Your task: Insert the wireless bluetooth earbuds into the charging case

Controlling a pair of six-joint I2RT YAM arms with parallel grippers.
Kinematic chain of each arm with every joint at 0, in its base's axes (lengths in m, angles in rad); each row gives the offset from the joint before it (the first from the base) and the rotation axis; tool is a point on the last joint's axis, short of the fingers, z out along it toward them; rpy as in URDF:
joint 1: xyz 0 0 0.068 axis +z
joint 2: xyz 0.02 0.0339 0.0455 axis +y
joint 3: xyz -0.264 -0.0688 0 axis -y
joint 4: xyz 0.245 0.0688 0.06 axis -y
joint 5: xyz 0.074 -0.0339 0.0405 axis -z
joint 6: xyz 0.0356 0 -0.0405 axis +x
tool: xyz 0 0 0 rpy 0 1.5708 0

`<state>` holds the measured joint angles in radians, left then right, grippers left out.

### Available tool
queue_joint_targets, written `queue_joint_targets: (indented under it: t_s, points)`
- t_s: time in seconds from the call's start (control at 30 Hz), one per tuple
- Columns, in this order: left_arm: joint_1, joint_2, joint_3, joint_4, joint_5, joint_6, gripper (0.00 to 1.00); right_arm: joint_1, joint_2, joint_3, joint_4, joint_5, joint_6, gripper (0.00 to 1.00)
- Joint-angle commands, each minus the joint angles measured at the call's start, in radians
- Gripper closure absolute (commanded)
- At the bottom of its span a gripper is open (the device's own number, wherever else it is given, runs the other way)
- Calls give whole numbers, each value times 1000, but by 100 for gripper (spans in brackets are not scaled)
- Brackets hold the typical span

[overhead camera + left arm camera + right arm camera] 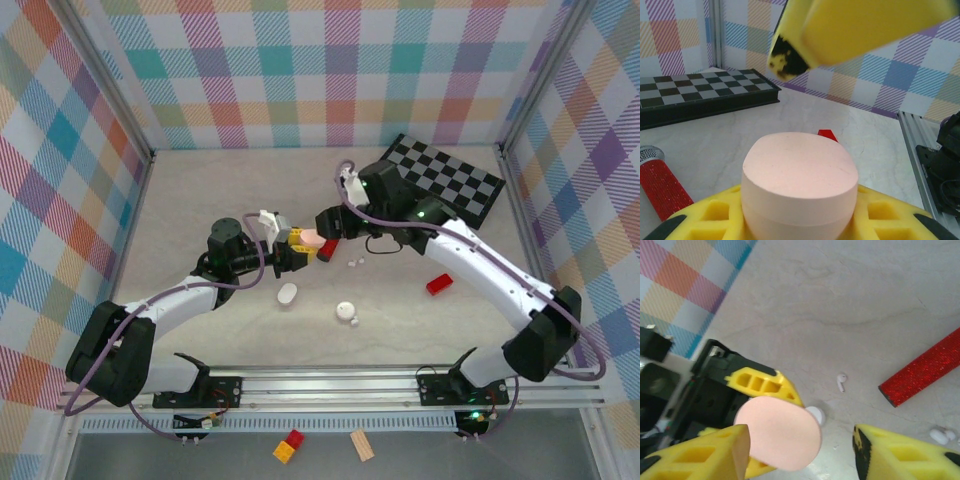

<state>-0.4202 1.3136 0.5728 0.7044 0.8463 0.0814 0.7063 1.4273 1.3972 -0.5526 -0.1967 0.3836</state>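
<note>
The left gripper (293, 252) was clenched on the pink case (310, 241), which was held up near the middle of the table (200, 200). The right gripper (800, 440) was released, with its jaws spread wide over the top of the case: one jaw just beside it, the other well apart.

The case looked smooth and round like a pebble. A thin line was seen around it in the left wrist view, so its lid was judged to be shut. If the lid were pulled hard, the case could be twisted or tugged out of the left grip and dropped.

The red mic (328, 248) was seen just beside the case at 3 o'clock. It could be bumped and rolled if the right gripper were brought lower.

Two white buds (351, 263) were left on the table at 4 o'clock from the case, near it. They looked tiny and shiny, and a short stem was seen on one. They could be flicked away or pinched badly because so little was there to grab.
</note>
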Motion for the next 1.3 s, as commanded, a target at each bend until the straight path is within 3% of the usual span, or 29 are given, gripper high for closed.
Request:
queue_joint_targets:
  t_s: [0.0,0.17,0.5,1.0,1.27]
  points:
    - [9,-9,7,87,16,-24,67,-28,-54,-43,61,-85,101,36]
    - [8,-3,8,152,-17,-55,67,-104,-125,-206,240,-288,302,26]
    - [8,18,50,209,2,-88,67,-125,-93,-391,705,-539,633,30]
    - [8,22,44,288,7,-132,67,-125,33,-394,938,-621,814,43]
    - [8,24,45,288,25,-142,67,-125,49,-411,965,-618,835,58]
